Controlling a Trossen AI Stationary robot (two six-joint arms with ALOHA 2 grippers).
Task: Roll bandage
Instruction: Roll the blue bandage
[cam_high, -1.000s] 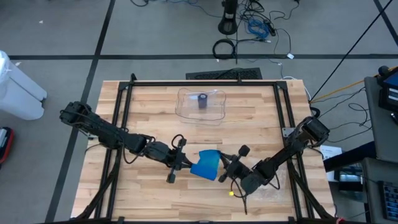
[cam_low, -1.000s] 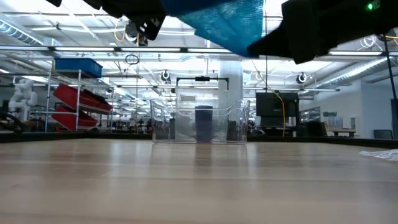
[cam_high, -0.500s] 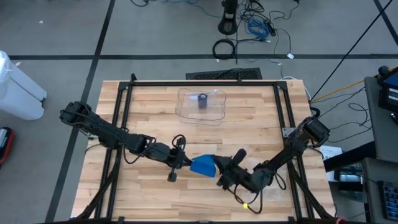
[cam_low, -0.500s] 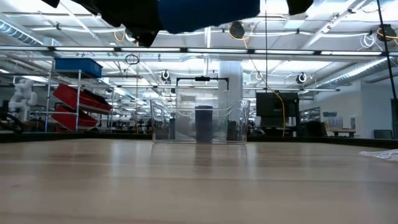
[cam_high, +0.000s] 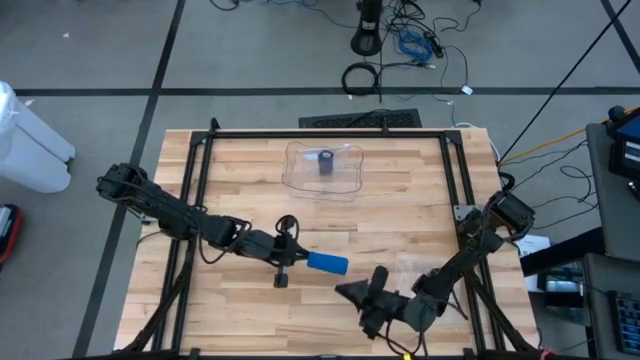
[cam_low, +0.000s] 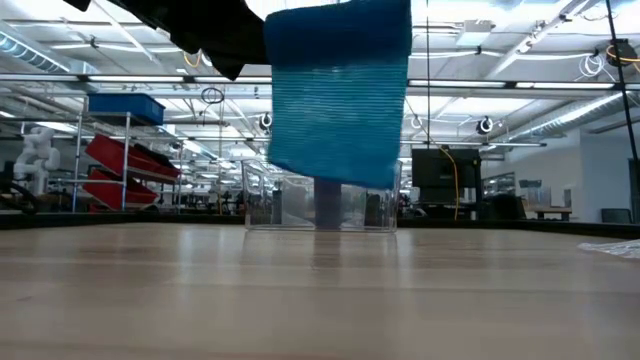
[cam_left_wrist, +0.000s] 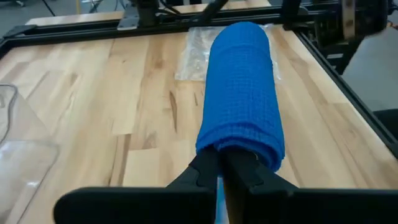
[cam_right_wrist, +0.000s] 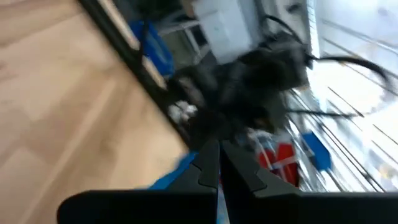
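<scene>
Now left gripper (cam_left_wrist: 222, 163) clamps blue bandage (cam_left_wrist: 242, 93) above table (cam_high: 400, 215).

Floor: grey, crossed by dark seams, with a tangle of cables (cam_high: 410, 45) beyond the table's far edge.
Table: pale wood planks (cam_high: 250, 190) inside a black frame.
Left side: a white bin (cam_high: 30, 140) (partly cut off).
Room beyond: red racks (cam_low: 125, 165), a blue crate (cam_low: 125, 105), a dark monitor (cam_low: 440, 170).
Light: long ceiling strips (cam_low: 560, 85).
</scene>
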